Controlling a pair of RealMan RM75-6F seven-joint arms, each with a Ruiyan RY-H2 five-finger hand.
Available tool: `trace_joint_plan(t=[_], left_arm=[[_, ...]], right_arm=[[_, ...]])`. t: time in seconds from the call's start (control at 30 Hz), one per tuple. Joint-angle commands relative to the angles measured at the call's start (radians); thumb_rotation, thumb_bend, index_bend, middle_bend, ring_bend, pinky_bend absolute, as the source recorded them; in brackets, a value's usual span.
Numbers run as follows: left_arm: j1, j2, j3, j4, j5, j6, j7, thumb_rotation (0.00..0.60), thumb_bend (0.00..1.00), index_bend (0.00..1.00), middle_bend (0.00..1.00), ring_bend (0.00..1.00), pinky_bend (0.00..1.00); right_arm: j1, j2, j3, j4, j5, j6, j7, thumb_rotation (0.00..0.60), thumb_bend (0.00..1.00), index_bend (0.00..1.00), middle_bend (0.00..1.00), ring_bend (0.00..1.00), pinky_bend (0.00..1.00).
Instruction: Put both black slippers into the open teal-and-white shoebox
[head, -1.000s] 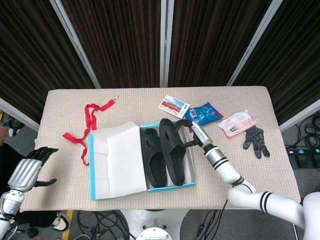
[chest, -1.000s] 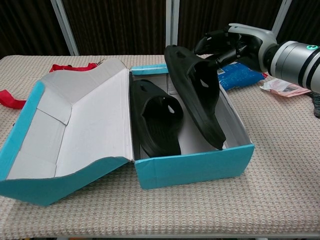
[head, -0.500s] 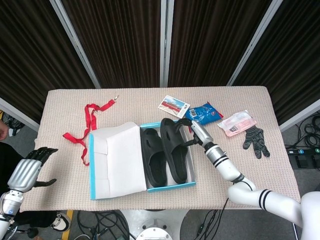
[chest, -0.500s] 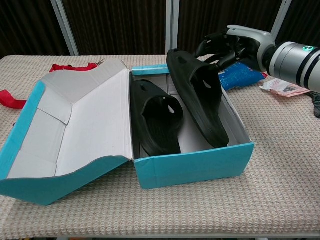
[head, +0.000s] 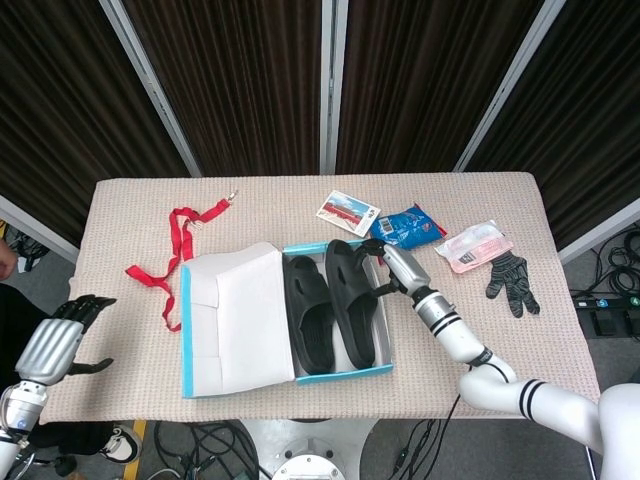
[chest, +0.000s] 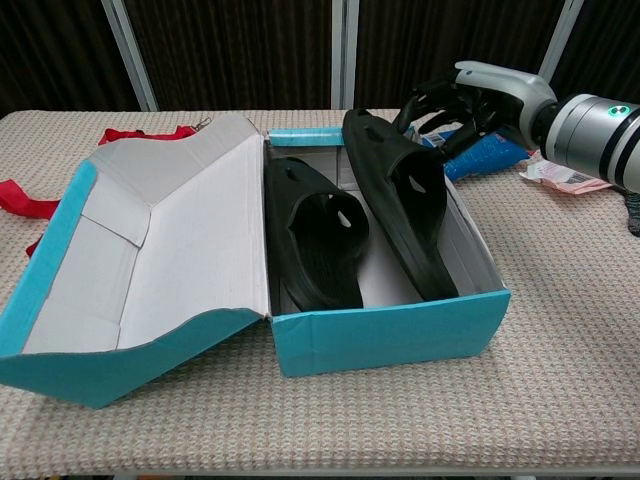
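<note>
The teal-and-white shoebox (head: 340, 377) (chest: 390, 335) lies open mid-table, its white lid (head: 235, 320) folded out to the left. One black slipper (head: 308, 320) (chest: 312, 238) lies flat in the box's left half. The second black slipper (head: 355, 300) (chest: 400, 195) sits in the right half, its far end tilted up against the back right rim. My right hand (head: 393, 266) (chest: 455, 105) holds that raised end, fingers curled at the strap's edge. My left hand (head: 60, 340) hangs open off the table's left front corner, in the head view only.
A red ribbon (head: 175, 250) (chest: 140, 133) lies left of the box. Behind and right of it are a printed card (head: 348, 212), a blue packet (head: 408, 227) (chest: 490, 152), a pink packet (head: 472, 246) (chest: 565, 172) and a black glove (head: 512, 277).
My right hand has lowered the second slipper a little further into the box's right half. The left hand has not moved.
</note>
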Motion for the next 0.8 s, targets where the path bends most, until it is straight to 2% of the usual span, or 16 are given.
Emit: trace_joint_plan(t=[0.03,0.13,0.27,0.4,0.57,0.8], left_arm=[[0.0,0.0,0.0,0.0,0.0,0.001,0.0,0.6,0.08,0.15,0.16,0.11,0.18],[0.001,0.001,-0.001,-0.001,-0.002,0.0,-0.001,0.6,0.08,0.15,0.16,0.11,0.18],[0.0,0.003,-0.001,-0.002,-0.004,-0.001,-0.004,0.6,0.08,0.15,0.16,0.11,0.18],[-0.001,0.004,-0.002,-0.003,-0.004,-0.003,-0.006,0.6,0.08,0.15,0.16,0.11,0.18],[-0.001,0.005,-0.001,-0.004,-0.004,-0.004,-0.008,0.6,0.08,0.15,0.16,0.11,0.18],[-0.003,0.008,-0.003,-0.012,-0.003,-0.004,-0.003,0.6,0.08,0.15,0.16,0.11,0.18]], right_arm=[[-0.001,-0.002,-0.01,0.008,-0.023,0.019,-0.022,0.6,0.13,0.53,0.45,0.14,0.19],[0.004,0.004,-0.019,0.006,-0.04,0.013,-0.026,0.6,0.04,0.42,0.37,0.07,0.16],[0.01,0.01,-0.034,0.011,-0.057,0.008,-0.062,0.6,0.02,0.32,0.3,0.01,0.09],[0.014,0.021,-0.053,0.009,-0.063,-0.007,-0.109,0.6,0.0,0.17,0.2,0.0,0.0],[0.016,0.049,-0.058,-0.016,-0.052,-0.027,-0.135,0.6,0.0,0.03,0.12,0.0,0.0],[0.009,0.102,-0.035,-0.087,-0.05,0.002,-0.139,0.6,0.0,0.0,0.04,0.0,0.0]])
